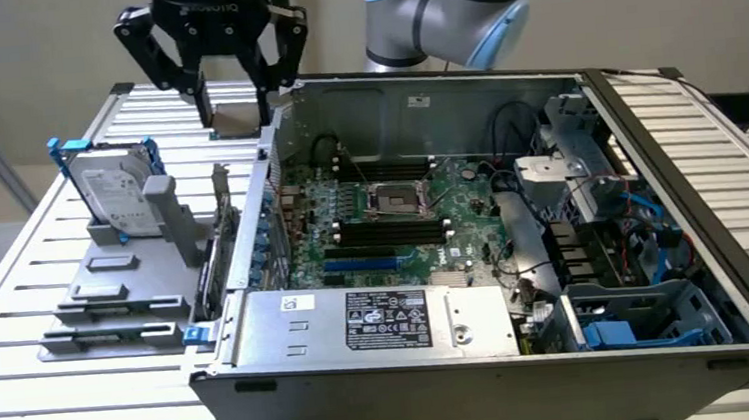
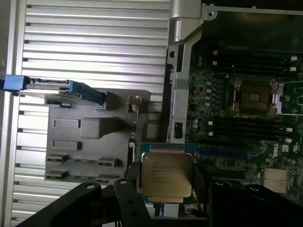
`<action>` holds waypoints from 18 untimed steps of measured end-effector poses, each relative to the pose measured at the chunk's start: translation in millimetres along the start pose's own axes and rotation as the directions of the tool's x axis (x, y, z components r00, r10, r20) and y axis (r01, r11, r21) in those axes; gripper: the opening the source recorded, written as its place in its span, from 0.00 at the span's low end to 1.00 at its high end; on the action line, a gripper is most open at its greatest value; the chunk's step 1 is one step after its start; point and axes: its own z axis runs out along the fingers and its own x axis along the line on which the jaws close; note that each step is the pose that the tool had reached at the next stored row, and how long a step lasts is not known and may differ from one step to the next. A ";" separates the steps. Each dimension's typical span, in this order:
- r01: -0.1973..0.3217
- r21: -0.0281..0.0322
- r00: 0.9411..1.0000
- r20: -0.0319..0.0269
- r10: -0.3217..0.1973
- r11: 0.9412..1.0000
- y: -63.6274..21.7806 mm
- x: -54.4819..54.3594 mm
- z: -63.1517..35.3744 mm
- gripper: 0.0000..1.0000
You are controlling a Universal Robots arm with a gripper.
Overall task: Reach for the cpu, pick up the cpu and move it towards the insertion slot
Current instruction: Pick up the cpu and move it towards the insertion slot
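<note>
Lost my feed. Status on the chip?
Gripper shut on silvery square cpu, raised outside the case. Shiny-framed insertion slot open, apart. Grey case wall between.

I see the claw hanging above the table, holding the cpu between its fingers, just off the open computer case's wall on the exterior view's left. The insertion slot lies inside the case on the motherboard, well apart. The hard drive stands on its fixture, left of the case.

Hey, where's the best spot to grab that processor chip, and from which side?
By its two opposite thin edges, coming from above its flat metal top. The chip is a thin square plate, so only its rim offers grip. The pincer appears to hold it this way, outside the computer case.
</note>
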 end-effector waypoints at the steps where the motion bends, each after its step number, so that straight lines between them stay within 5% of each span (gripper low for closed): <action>1: 0.000 0.000 1.000 0.000 0.000 1.000 -0.2 -4.5 -0.3 0.54; 18: 0.000 -0.002 1.000 0.000 0.000 1.000 -0.3 -82.2 -0.9 0.54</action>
